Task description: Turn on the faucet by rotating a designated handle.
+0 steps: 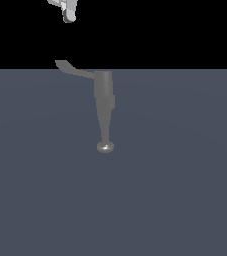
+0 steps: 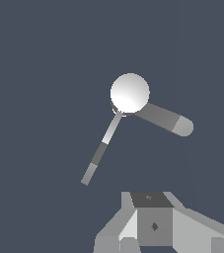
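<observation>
The end effector [image 1: 68, 15] is at the very top of the exterior view, a bit left of the middle. Only a small white and grey bit of it pokes in from the top edge. I cannot tell if its fingers are apart or together. It holds nothing and touches nothing. In the wrist view, grey and white blocks of the end effector [image 2: 153, 225] fill the bottom of the frame, but the fingertips do not show there.

Just below it in the exterior view is the handle [image 1: 74, 69]. It is a thin, flat, grey lever with a bent, wider tip. The tip points to the upper left, and there is a dark gap between it and the end effector. The handle joins the top of the faucet [image 1: 104, 105].

The faucet is a plain grey body in the middle of the frame. It gets thinner as it goes down and ends in a small shiny round knob [image 1: 105, 147].

In the wrist view, the faucet [image 2: 130, 93] looks like a bright round ball near the middle. One wide grey arm [image 2: 165, 119] reaches from it to the lower right. One thin striped rod [image 2: 101, 150] reaches to the lower left.

A flat blue-grey floor [image 1: 185, 200] lies behind it all.
</observation>
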`<state>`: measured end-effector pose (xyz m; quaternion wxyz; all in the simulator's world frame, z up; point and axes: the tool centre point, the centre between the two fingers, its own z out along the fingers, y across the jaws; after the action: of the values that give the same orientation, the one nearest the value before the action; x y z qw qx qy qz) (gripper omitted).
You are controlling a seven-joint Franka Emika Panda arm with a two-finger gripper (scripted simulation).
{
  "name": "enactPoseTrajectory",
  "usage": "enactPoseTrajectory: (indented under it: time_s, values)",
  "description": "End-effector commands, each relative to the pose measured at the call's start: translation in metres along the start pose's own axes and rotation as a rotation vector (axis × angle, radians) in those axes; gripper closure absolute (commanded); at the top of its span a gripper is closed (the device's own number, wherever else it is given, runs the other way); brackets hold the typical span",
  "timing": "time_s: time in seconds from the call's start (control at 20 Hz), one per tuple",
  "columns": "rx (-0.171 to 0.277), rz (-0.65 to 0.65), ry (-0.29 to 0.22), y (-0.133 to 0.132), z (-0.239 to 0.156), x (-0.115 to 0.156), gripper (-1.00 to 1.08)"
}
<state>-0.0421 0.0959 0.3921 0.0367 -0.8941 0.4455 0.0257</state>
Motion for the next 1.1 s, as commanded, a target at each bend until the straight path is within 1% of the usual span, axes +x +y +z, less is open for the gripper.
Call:
enactPoseTrajectory:
  time_s: [0.0, 0.6, 1.05]
  values:
    - [-0.004, 0.063, 0.005, -0.011, 0.012, 0.003, 1.08]
    - [-0.021, 0.339, 0.052, -0.057, 0.067, 0.013, 1.08]
    - [-0.024, 0.451, 0.081, -0.075, 0.092, 0.016, 1.08]
